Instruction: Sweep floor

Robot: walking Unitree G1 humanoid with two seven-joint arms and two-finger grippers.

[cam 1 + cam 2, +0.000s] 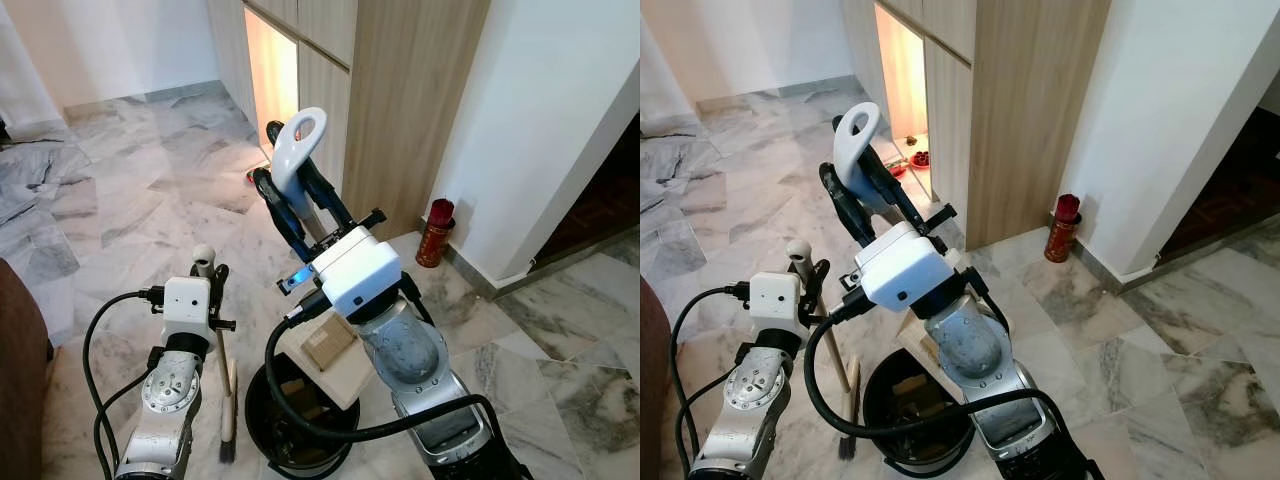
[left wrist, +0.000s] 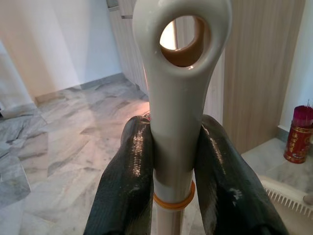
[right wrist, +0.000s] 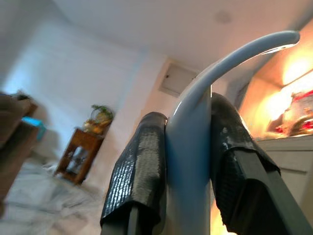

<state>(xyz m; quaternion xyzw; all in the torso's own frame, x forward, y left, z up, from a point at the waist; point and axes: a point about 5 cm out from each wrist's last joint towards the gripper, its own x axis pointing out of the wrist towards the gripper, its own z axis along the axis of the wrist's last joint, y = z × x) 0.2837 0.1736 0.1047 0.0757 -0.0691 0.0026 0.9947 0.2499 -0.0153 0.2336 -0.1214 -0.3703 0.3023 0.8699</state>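
Observation:
My left gripper (image 1: 207, 275) is shut on the upright broom handle (image 2: 174, 98), white-topped with a round hole and an orange ring below. The broom's brush (image 1: 228, 440) rests on the marble floor beside a black bin (image 1: 300, 425). Higher up, my right gripper (image 1: 295, 192) is shut on the dustpan's long pale handle (image 1: 299, 145), which ends in a loop. Both black fingers (image 3: 139, 161) press its sides. The cream dustpan (image 1: 325, 352) hangs tilted over the bin, with a small brown scrap lying on it.
A tall wooden cabinet (image 1: 400, 100) with a lit niche (image 1: 272, 80) stands straight ahead. A red cylinder (image 1: 436, 232) sits on the floor by the white wall. A brown sofa edge (image 1: 15, 380) is at my left. Open marble floor (image 1: 120, 190) stretches to the far left.

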